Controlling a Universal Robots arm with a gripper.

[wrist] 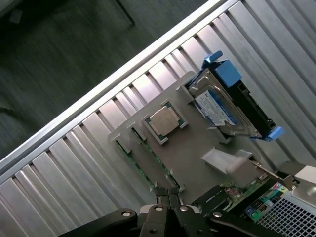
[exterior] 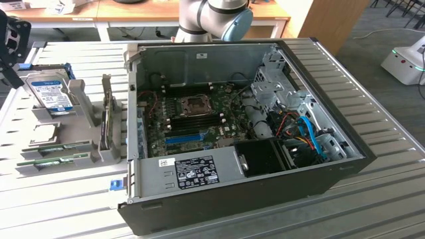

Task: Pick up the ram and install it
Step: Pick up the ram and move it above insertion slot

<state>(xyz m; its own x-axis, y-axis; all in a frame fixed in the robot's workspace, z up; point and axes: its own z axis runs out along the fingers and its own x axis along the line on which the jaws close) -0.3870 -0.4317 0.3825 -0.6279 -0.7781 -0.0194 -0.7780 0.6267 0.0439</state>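
Note:
Two ram sticks [exterior: 56, 148] [exterior: 52, 162], thin green boards, lie side by side in slots of a grey holder [exterior: 79, 107] on the table, at the exterior view's left of the open computer case [exterior: 265, 164]. In the wrist view the same ram sticks [wrist: 139, 169] [wrist: 157, 159] sit in the holder [wrist: 190, 158] just beyond my fingertips. My gripper [wrist: 169, 200] is shut with nothing between its fingers, hovering above the holder. In the exterior view the gripper [exterior: 9, 69] hangs at the left edge, over the holder's far end. The motherboard [exterior: 199, 117] lies exposed inside the case.
The holder also carries a silver hard drive with a blue label [exterior: 50, 92] [wrist: 222, 106], a square processor chip [wrist: 164, 121] and an upright card [exterior: 107, 117]. The slatted metal table [exterior: 59, 199] ends near the holder in the wrist view. The arm's base [exterior: 212, 20] stands behind the case.

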